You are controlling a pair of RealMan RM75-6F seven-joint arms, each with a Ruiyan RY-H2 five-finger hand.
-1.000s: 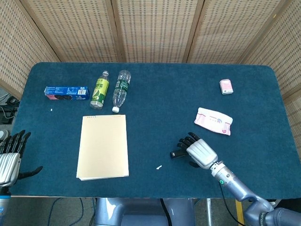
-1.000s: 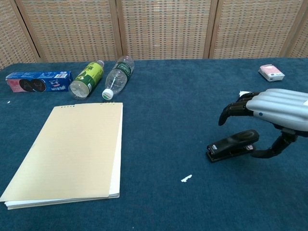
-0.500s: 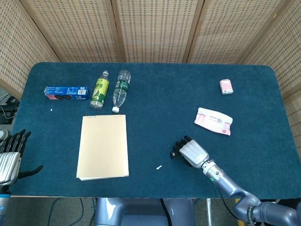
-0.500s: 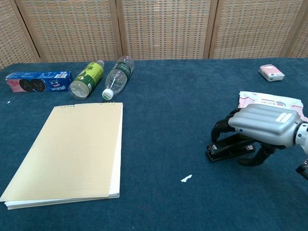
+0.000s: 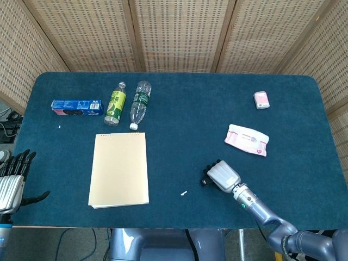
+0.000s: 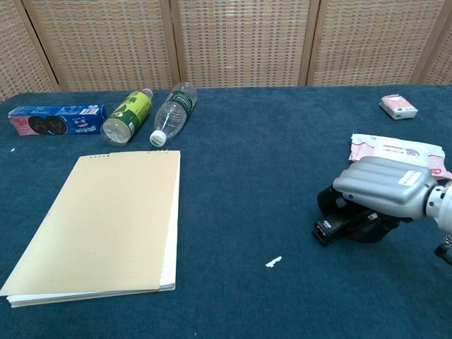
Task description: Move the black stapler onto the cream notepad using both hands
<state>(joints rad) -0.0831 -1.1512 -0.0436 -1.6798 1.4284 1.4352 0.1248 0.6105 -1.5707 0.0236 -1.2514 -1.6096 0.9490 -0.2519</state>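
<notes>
My right robot hand [image 6: 381, 185] lies curled over the black stapler [image 6: 337, 224] on the blue worktop [image 5: 179, 114], fingers wrapped down around its body so that only the near end of the tool shows beneath the palm in the chest view; it looks like a grasp, with the stapler not visibly raised off the cloth. My left robot hand [image 5: 12, 182] waits at the worktop's near left edge, fingers apart and holding nothing. The cream notepad [image 5: 119, 168] lies flat well to the left of the stapler, with bare cloth and a small white scrap [image 5: 184, 193] between them. The risk, as I judge it, is a shallow hold: if my fingers sit only on the stapler's top arm, it could hinge open or slide out during the lift, and a handover to the left robot hand so far away could drop it short of the pad.
</notes>
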